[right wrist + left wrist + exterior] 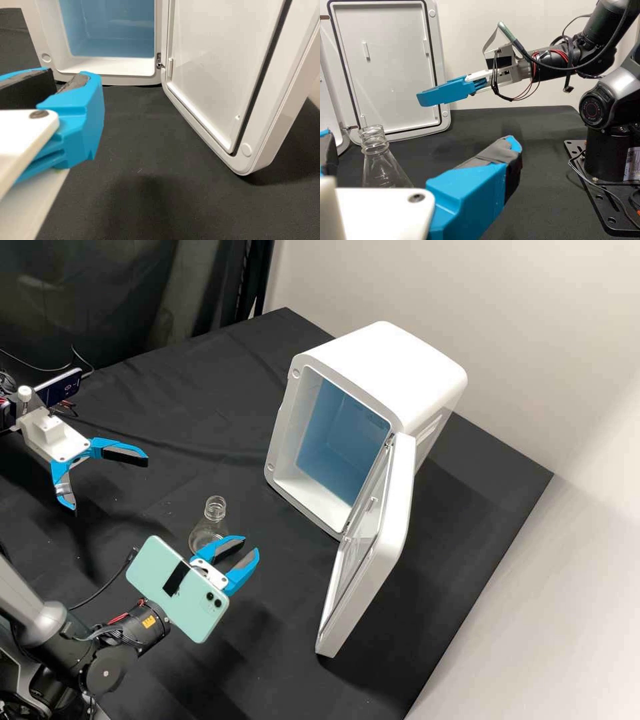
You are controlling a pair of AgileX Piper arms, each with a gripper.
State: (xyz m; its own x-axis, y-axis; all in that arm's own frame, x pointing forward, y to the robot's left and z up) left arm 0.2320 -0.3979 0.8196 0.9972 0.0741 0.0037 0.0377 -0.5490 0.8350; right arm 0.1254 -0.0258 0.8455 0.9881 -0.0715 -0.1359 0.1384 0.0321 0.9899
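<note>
Our left gripper (107,482) faces the flask (211,525), spread wide enough to take it; our right gripper (251,545), parted and empty, hangs just beside the flask.

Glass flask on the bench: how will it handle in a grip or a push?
The flask looks like clear glass, so it is probably fragile and slick to pinch. With a wide base under a narrow neck, it is likely hard to tip when pushed low.

Black-draped worktop (200,407), bearing: one white mini fridge (400,373), door (390,520) open; one empty glass flask (208,523), upright, near it.
</note>
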